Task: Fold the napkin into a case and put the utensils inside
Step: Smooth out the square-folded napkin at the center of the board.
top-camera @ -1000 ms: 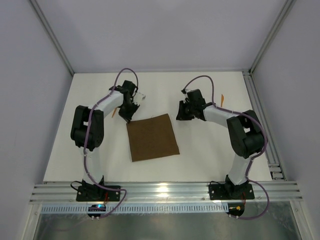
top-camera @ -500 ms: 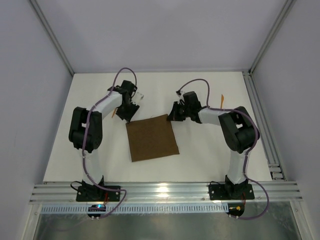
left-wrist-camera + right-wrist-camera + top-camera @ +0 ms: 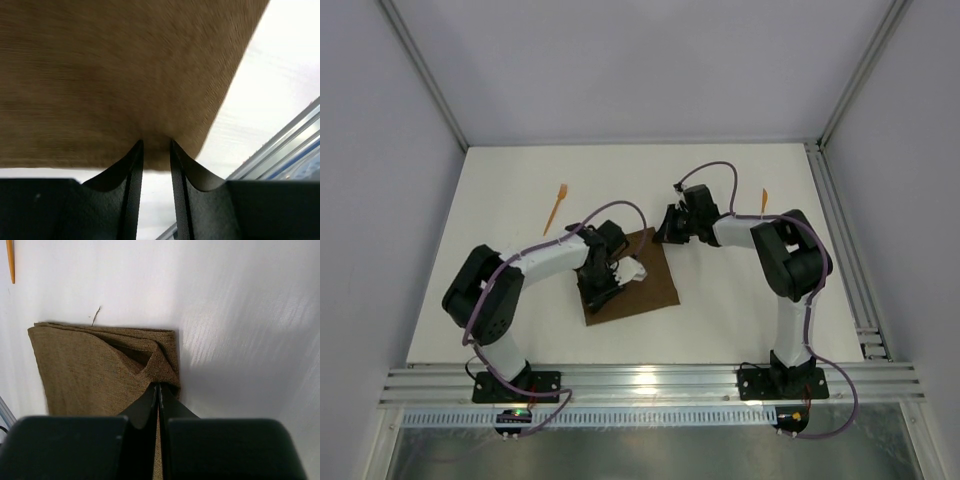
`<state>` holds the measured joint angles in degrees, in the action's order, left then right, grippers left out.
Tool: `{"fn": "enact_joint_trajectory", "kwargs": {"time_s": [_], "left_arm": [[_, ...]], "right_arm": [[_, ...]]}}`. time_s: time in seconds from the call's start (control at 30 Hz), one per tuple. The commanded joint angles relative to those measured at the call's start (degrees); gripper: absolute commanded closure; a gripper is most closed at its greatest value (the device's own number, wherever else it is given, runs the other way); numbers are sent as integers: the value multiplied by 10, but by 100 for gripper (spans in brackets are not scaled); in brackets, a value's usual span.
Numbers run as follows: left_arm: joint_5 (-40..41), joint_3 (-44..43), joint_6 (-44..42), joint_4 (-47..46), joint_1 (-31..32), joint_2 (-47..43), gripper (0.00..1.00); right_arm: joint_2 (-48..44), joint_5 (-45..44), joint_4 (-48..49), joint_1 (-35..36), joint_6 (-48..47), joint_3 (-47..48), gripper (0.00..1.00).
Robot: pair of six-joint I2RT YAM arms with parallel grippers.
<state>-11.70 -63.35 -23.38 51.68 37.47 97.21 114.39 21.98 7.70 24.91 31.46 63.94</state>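
1. The dark brown napkin (image 3: 650, 285) lies mostly flat at mid-table, its far right corner bunched and raised.
2. The left orange utensil (image 3: 555, 208) lies apart, beyond the napkin.
3. The right orange utensil (image 3: 764, 198) lies apart on the other side.

Top view: I've got the white table (image 3: 500, 200) filling the middle and a grey wall (image 3: 640, 70) across the upper frame. 2 aluminium uprights slant in, the left post (image 3: 425, 75) and the right post (image 3: 860, 75). A side rail (image 3: 845, 240) runs along the table's right edge. The near rail (image 3: 650, 378) crosses the bottom, with a perforated strip (image 3: 650, 413) just below it and a metal sheet (image 3: 640, 455) lowest.
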Motion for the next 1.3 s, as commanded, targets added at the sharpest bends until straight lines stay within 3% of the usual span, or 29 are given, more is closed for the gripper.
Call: {"fn": "enact_joint_trajectory", "kwargs": {"time_s": [0.0, 0.23, 0.4, 0.57, 0.7, 0.83, 0.93, 1.1, 1.27], "left_arm": [[-23, 37, -45, 20, 40, -7, 70], [-14, 64, -38, -17, 53, 16, 72], [-7, 80, -26, -47, 52, 10, 71], [-12, 75, -19, -59, 40, -36, 63], [-55, 53, -24, -32, 39, -106, 61], [-72, 53, -23, -11, 46, -129, 61], [-83, 84, -22, -40, 46, -130, 62], [-54, 126, -11, -125, 47, -105, 63], [-32, 132, -22, -139, 53, -62, 64]], "right_arm": [[-14, -31, 7, 0, 7, 9, 97], [-31, -54, 2, 1, -1, 6, 97], [-97, -50, -22, -4, -27, 17, 97], [-247, -24, -38, -2, -38, -64, 97], [-290, -20, -44, 44, -25, -146, 97], [-279, 7, -24, 101, -6, -186, 97], [-256, 66, 41, 110, 40, -224, 97], [-232, 109, 61, 117, 52, -241, 97], [-202, 79, 20, 119, 35, -250, 97]]}}
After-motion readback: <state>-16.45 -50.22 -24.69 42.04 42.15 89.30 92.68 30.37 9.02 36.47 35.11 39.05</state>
